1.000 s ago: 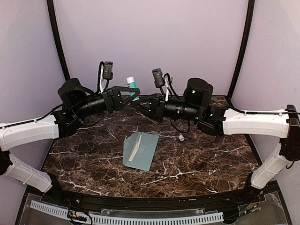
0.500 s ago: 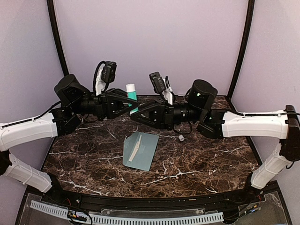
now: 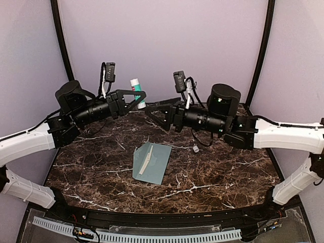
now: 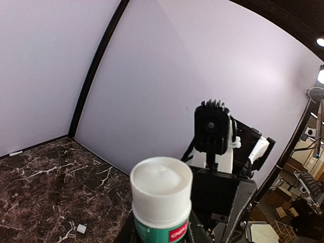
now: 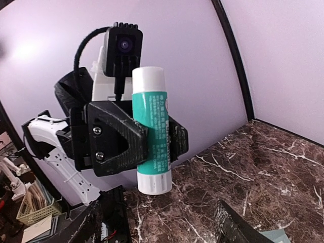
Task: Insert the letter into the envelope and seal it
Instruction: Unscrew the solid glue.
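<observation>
The left arm is reaching from the lower left of the top view up toward the middle, its forearm nearly level above the dark brown marble-patterned table (image 3: 228,172). The left gripper (image 3: 135,99) is clamping a green glue stick with white ends (image 3: 134,86) by its body, holding it upright in the air at upper centre. The right arm is stretching in from the right edge of the frame, also nearly level and pointing leftward. The right gripper (image 3: 158,114) is hanging just right of the glue stick with its fingers (image 5: 109,223) spread wide and nothing between them.

The pale teal paper envelope (image 3: 158,158) is lying flat on the table at the centre of the frame, below both grippers and well apart from them. A narrow strip of the cream paper letter (image 3: 145,165) is showing diagonally across the envelope's left part. Whether it is tucked inside cannot be told. A small pale cap-like piece (image 3: 195,149) is sitting on the table just right of the envelope. Bare tabletop is lying on all sides of the envelope, out to the black posts at the back corners.
</observation>
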Robot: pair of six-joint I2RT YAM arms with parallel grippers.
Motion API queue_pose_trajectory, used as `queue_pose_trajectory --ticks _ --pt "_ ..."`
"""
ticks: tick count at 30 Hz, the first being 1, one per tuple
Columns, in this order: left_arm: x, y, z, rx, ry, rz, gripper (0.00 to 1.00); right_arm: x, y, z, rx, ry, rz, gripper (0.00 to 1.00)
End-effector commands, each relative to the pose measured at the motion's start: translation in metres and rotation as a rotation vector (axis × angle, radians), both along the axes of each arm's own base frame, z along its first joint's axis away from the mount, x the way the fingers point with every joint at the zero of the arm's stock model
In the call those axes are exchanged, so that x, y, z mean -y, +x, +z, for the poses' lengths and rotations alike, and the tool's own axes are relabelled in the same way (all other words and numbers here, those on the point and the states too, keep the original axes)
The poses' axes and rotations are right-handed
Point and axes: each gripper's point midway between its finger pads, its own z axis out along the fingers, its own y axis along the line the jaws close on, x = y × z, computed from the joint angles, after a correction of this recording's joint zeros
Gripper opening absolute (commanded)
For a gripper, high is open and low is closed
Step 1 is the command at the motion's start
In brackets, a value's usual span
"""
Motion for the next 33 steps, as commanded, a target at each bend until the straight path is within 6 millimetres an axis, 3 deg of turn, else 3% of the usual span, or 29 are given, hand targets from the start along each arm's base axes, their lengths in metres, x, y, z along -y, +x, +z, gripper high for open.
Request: queue_pose_trajectory --ticks 1,6,14,20,24,29,33 --pt "-0.012 0.033 -0.019 -0.089 0.018 0.189 0.00 -0.008 0.032 -0.029 -0.016 -0.146 -0.227 0.70" --pt "-0.009 0.040 -0.026 -0.124 0.036 0.202 0.00 -0.018 0.045 -0.038 -0.019 -0.210 -0.326 0.65" --pt "-0.003 0.046 -0.037 -0.156 0.060 0.200 0.00 -0.029 0.054 -0.033 0.006 -0.252 -0.390 0.56" --pt "0.000 0.043 -0.037 -0.156 0.055 0.177 0.00 -0.034 0.054 -0.032 0.014 -0.248 -0.378 0.36" --pt "0.003 0.041 -0.037 -0.155 0.059 0.152 0.00 -0.035 0.050 -0.027 0.026 -0.219 -0.358 0.30" --pt "0.006 0.033 -0.035 -0.135 0.062 0.107 0.00 -0.032 0.045 -0.019 0.042 -0.184 -0.337 0.11" --pt "0.009 0.013 -0.026 -0.044 0.078 0.006 0.00 -0.025 0.039 -0.011 0.023 -0.118 -0.275 0.08"
